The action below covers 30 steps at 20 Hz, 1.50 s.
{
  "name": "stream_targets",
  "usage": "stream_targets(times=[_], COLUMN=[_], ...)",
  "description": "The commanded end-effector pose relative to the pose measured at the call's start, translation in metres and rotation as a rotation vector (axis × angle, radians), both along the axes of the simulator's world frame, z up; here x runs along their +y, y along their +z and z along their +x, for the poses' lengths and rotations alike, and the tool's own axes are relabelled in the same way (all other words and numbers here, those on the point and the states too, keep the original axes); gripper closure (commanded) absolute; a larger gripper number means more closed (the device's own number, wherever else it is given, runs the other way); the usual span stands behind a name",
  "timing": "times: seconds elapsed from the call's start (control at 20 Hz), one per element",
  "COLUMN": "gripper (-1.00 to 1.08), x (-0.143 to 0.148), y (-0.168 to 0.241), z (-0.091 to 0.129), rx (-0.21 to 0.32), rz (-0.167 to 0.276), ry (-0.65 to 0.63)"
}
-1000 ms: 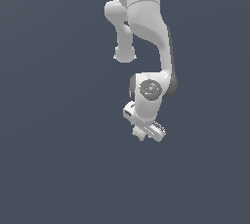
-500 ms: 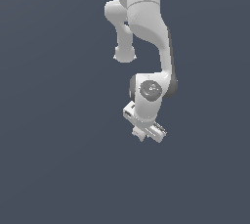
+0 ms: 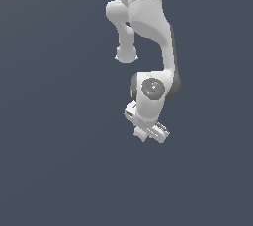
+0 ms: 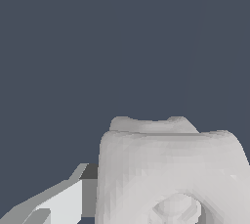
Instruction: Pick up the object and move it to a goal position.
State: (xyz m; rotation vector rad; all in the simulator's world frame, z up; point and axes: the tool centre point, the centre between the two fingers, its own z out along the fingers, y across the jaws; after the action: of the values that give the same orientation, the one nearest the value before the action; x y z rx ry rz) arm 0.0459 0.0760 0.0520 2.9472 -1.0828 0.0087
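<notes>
Arm: one white Panda arm [image 3: 148, 32] reaching down from the top of the exterior view, wrist bent low over a plain dark grey surface [image 3: 49, 146]. Could be a table, could be floor, honestly no way to tell.

Claw: the claw [image 3: 150, 132] sits at the very bottom of the arm, tilted a bit toward the exterior view's right. From out there it's too small to read the jaws.

Object: the object [image 4: 171, 174] is a whitish lumpy block and it fills the lower part of the wrist view, round hole facing the camera. In the exterior view I can't separate it from the white claw at all.

Claw state: one finger [image 4: 58, 203] shows just beside the block's edge, looks like it's touching. The other finger is out of frame. So my read is it's pinching the block, but that's a guess, not something I can see for sure.

Progress: approach done, grasp probably on. Whether the block is off the surface yet, can't tell, no shadow or gap to go by.

Left to do: lift if needed, carry to the goal, stop there. No goal marker shows in either view.
</notes>
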Motion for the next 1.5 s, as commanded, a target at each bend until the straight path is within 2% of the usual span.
stream_targets(times=[0.0,0.3,1.1,1.45], gripper=[1.08,1.08,1.08,1.08], x=[-0.001,-0.005,-0.012,-0.01], y=[0.014,0.07,0.288,0.363], z=[0.003,0.015,0.05,0.059], rx=[-0.008,-0.034,-0.136,-0.171], rz=[-0.003,-0.018,-0.075,-0.094], ry=[0.001,0.007,0.034,0.045])
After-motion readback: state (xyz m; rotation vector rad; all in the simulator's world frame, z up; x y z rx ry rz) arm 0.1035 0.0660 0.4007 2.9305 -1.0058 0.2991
